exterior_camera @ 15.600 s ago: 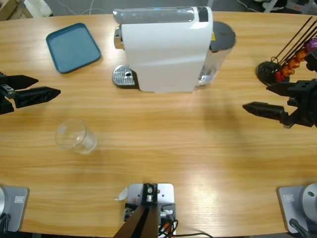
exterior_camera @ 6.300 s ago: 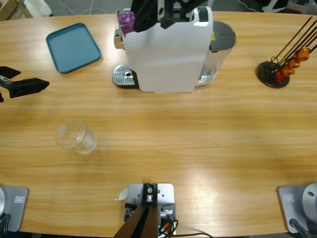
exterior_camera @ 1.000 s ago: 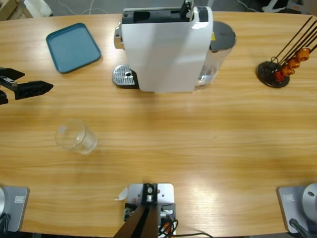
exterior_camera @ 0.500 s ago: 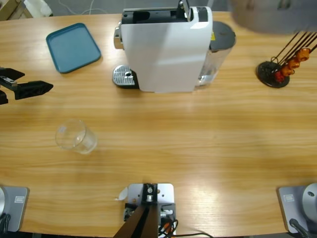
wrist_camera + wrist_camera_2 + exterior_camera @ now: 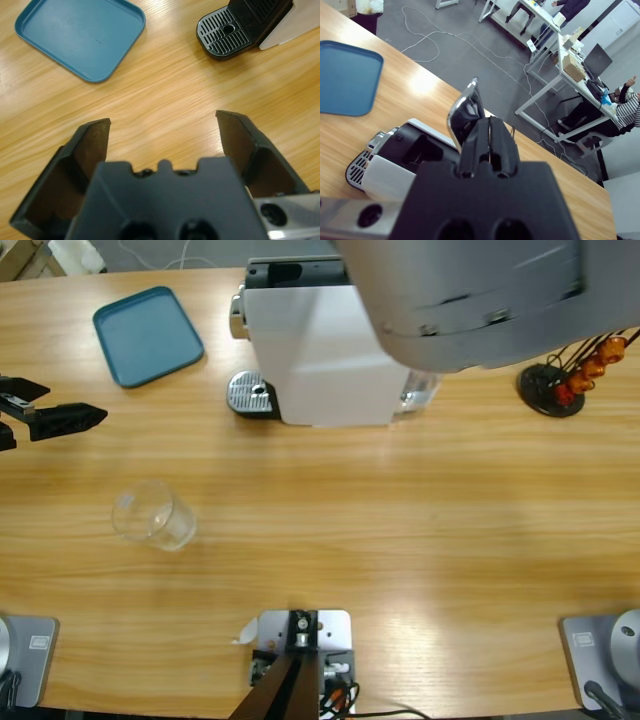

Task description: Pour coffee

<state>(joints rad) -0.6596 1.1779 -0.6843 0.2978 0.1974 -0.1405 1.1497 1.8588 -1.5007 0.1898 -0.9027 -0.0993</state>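
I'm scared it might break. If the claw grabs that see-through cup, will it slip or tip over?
The clear glass cup looks smooth, so it may well slip. It looks empty, probably light and easy to knock over. Being glass, it could crack if squeezed hard.

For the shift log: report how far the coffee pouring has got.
Done: the coffee machine has its lever raised and its slot open. In hand: the right pincer, jaws shut, sits just by that lever. Left: the glass stands empty on the table, away from the drip tray. The left pincer is open, holds nothing and is apart from the glass.
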